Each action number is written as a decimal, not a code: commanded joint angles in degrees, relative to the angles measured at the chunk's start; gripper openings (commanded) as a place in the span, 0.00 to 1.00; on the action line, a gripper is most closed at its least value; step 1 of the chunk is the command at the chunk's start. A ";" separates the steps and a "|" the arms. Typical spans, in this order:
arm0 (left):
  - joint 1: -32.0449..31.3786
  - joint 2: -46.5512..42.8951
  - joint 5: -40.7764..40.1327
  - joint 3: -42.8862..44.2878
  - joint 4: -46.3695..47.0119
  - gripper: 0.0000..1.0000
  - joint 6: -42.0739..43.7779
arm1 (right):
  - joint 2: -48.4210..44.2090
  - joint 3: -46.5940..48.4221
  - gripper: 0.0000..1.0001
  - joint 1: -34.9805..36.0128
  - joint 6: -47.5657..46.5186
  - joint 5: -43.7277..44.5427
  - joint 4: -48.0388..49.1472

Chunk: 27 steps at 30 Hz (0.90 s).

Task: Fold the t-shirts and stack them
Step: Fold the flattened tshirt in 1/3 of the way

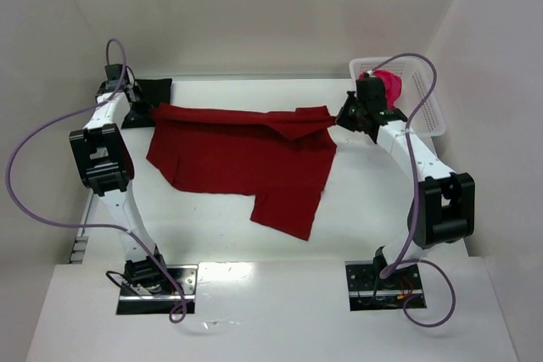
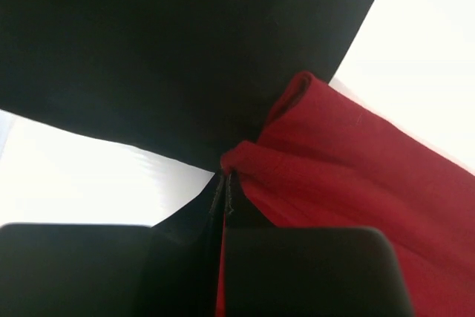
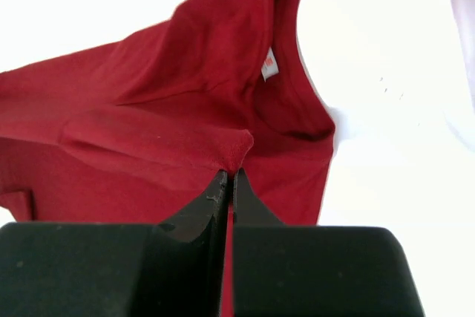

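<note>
Crimson t-shirt (image 1: 242, 154) stretched between two grippers over the white table (image 1: 212, 235).
Its soft, matte cloth is pinched at the two far corners by the closed fingers of the left gripper (image 2: 226, 177) and right gripper (image 3: 231, 176); the taut far edge is creased, and a smooth black t-shirt (image 2: 185, 50) is seen touching the left corner.

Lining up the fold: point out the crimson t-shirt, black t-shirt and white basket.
crimson t-shirt (image 1: 242, 158), top external view, middle of body.
black t-shirt (image 2: 185, 50), left wrist view, broad flat cloth.
white basket (image 1: 428, 106), top external view, right wall.
</note>
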 commanded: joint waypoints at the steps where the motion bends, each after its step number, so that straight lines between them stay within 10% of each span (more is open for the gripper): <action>1: 0.43 0.60 -0.34 1.09 0.58 0.00 0.70 | 3.04 5.25 0.01 -1.39 -3.10 3.06 -1.44; 27: 0.96 -4.50 0.89 -14.13 3.48 0.00 1.75 | 4.89 -6.70 0.01 -1.39 -2.57 -0.98 1.90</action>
